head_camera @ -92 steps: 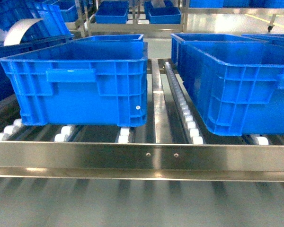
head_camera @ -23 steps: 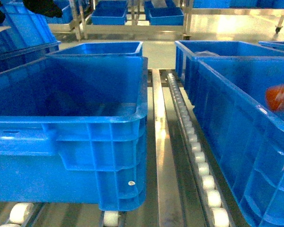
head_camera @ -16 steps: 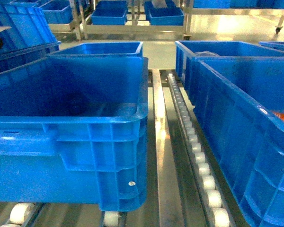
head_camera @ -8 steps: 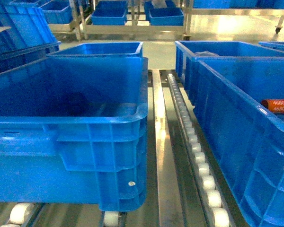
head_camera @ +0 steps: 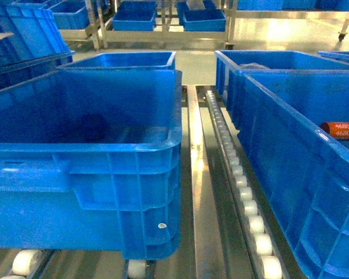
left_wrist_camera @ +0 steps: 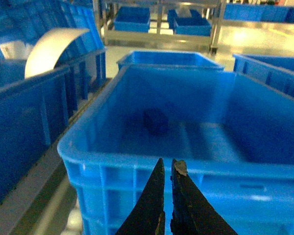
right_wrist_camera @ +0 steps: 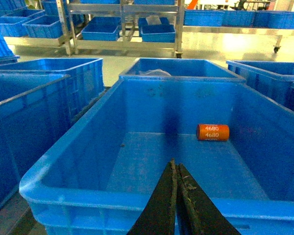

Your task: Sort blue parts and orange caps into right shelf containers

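Observation:
An orange cap [right_wrist_camera: 212,132] marked 4680 lies on its side on the floor of the right blue crate [right_wrist_camera: 78,192]; the head view shows the cap [head_camera: 340,129] at its right edge. A dark blue part [left_wrist_camera: 156,121] rests on the floor of the left blue crate [left_wrist_camera: 112,164], seen dimly as a dark shape [head_camera: 92,125] in the head view. My left gripper [left_wrist_camera: 167,162] is shut and empty, just in front of that crate's near rim. My right gripper [right_wrist_camera: 175,165] is shut and empty over the right crate's near rim. Neither gripper appears in the head view.
The crates stand on roller tracks [head_camera: 244,192] with a steel rail [head_camera: 195,174] between them. More blue crates [head_camera: 134,58] sit behind and to both sides. A curved white sheet [left_wrist_camera: 51,46] leans over the crates at the left. Far shelves [right_wrist_camera: 122,29] hold smaller blue bins.
The orange cap dropped as a blur over the right crate, slid across its floor and now lies still. A dark arm at the upper left has left the view.

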Motion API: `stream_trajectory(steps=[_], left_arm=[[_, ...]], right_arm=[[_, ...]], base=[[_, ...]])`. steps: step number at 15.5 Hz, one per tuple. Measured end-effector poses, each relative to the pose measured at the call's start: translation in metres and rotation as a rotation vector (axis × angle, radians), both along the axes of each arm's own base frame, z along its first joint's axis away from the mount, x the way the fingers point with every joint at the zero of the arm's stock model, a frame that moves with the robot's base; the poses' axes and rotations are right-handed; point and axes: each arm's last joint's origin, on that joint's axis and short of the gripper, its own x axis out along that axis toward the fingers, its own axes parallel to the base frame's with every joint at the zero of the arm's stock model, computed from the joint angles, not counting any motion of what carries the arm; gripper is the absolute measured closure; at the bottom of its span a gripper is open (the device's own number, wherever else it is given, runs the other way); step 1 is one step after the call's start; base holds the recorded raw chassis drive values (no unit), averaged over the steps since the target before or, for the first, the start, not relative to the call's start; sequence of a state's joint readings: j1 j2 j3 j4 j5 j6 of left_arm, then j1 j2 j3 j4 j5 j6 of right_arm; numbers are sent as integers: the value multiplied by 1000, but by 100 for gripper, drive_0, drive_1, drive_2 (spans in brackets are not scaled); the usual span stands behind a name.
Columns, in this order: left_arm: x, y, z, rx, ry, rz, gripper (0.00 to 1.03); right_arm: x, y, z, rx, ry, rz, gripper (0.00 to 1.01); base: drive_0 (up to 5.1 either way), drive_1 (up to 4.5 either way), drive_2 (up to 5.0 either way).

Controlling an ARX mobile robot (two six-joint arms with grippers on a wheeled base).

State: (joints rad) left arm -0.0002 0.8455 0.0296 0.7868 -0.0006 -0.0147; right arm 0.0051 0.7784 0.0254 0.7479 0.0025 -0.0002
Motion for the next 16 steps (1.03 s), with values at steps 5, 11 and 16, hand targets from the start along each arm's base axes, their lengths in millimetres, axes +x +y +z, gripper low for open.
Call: stream_trajectory(steps=[5,11,16], left_arm=[[-17,0,4,0,-20,0,101],[-33,0,9,0,-40,0,101],[-42,0,9,0,-42,0,101]], right_arm=[[-15,0,3,0,-8,0,99],[-30,0,6,0,-19,0,99],[-39,0,6,0,-19,0,99]], base=[[0,0,0],[0,0,0],[0,0,0]])
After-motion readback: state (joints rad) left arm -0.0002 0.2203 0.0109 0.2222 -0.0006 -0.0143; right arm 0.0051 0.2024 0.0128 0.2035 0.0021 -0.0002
